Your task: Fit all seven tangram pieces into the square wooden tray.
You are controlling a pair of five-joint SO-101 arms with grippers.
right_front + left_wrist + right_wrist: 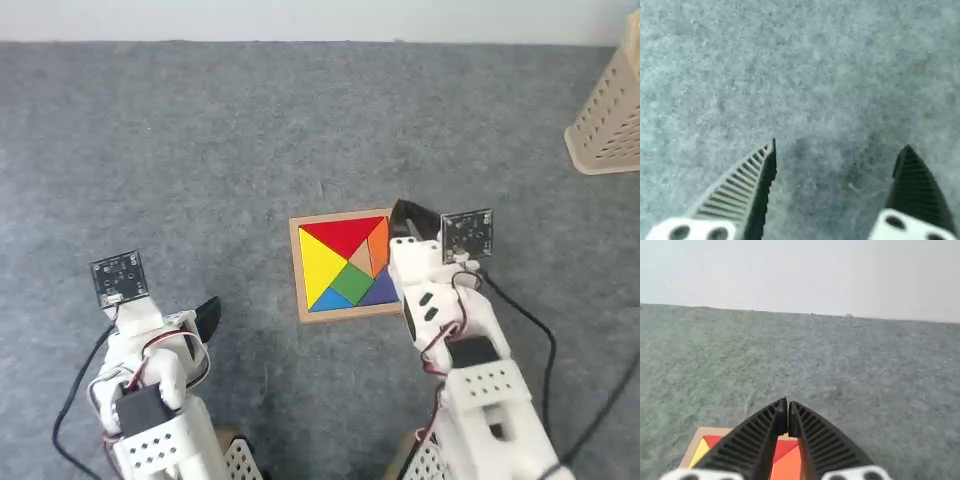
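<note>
The square wooden tray (297, 270) lies near the middle of the grey-carpeted worktop (200, 130), slightly toward the right edge. Its right rim is hidden under the right arm, and the right wrist view cuts it off to one corner. Seven tangram pieces can be counted inside: a red triangle (343, 237), a yellow triangle (320, 265), an orange piece (378, 245), a tan piece (360, 262), a green square (351, 284), a blue triangle (331, 299) and a purple piece (382, 291), partly covered by the arm. The right end effector (788, 407) is clenched, fingertips touching, over the tray's far right corner. The left end effector (840, 146) is released, spread above the carpet toward the near left corner. One beige slatted container (610, 110) is cut off at the far right corner.
</note>
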